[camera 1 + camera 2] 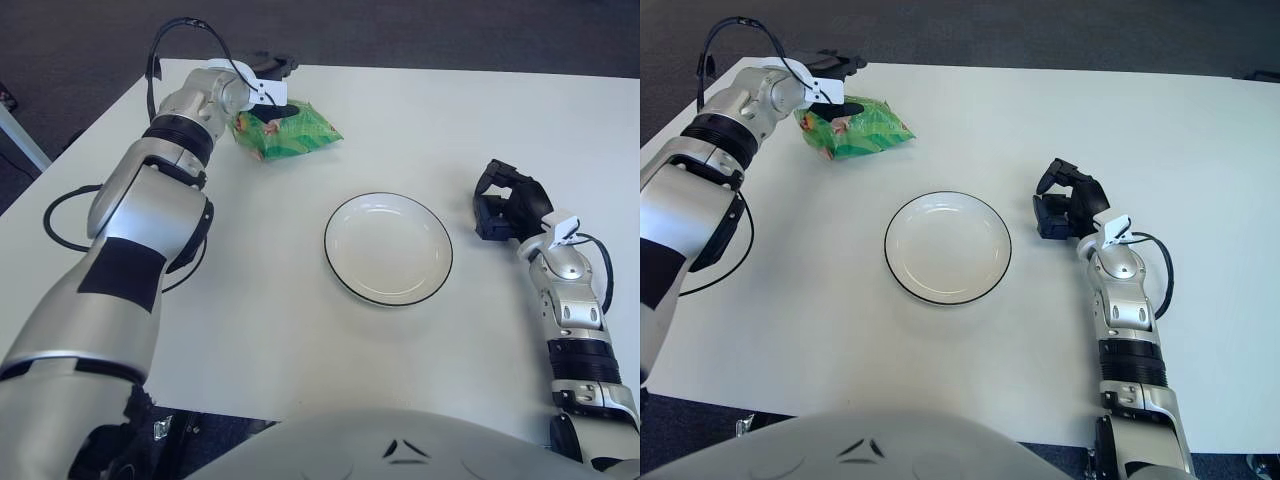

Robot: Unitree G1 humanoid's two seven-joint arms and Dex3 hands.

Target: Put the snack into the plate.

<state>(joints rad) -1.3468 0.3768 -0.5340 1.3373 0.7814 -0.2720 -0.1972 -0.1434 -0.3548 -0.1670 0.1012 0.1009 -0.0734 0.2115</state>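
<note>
left hand (pixel 268 88): at far left corner of table (pixel 300 330), above the far-left end of the snack (pixel 287 131); one dark finger hovers over the bag, not gripping it. snack: green bag, flat on table, well apart from plate (pixel 388 248); long axis runs left-right, pointed end toward the right. right hand (pixel 508 202): curled, empty, right of plate; left hand nearer by far

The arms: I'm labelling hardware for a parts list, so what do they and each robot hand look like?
Both arms are glossy silver shells split by black joint bands. The left arm has a black cable looping over its wrist and another beside the elbow. Each robot hand, left and right, has black fingers and a small white wrist bracket; a thin black cable runs along the right forearm.
</note>
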